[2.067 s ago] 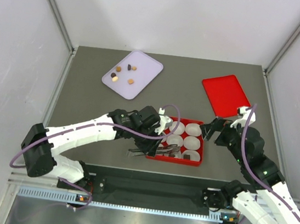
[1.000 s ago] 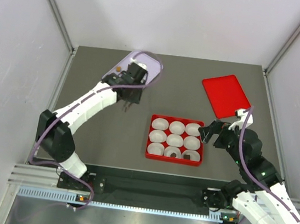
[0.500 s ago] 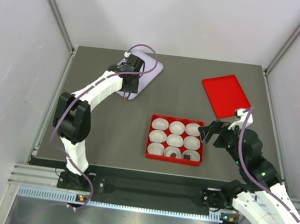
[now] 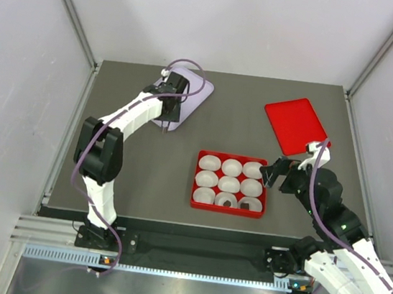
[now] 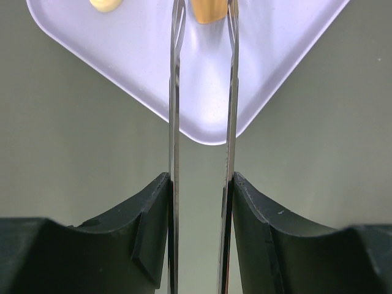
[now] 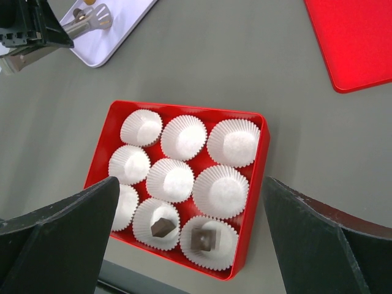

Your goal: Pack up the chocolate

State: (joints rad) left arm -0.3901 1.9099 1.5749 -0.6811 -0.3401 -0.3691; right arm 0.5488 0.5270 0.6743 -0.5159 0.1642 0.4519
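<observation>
My left gripper (image 4: 167, 113) is over the lavender tray (image 4: 198, 89) and shut on the thin metal tongs (image 5: 174, 122). In the left wrist view the gripper (image 5: 201, 184) holds the tong arms apart, with an orange-caramel chocolate (image 5: 208, 11) between their tips. A tan chocolate (image 5: 105, 5) lies to its left. In the top view the arm hides the tray's pieces. The red box (image 4: 197, 180) holds white cups, with two dark chocolates (image 6: 160, 228) (image 6: 204, 239) in the near row. My right gripper (image 4: 274, 173) is open and empty, just right of the box.
A red lid (image 4: 296, 124) lies flat at the back right, also in the right wrist view (image 6: 355, 43). The box's other cups (image 6: 184, 138) are empty. Grey walls with metal posts close in the table on three sides.
My left arm has carried the tongs from the box back to the lavender tray and lowered them over the pieces. The right arm has not moved.
</observation>
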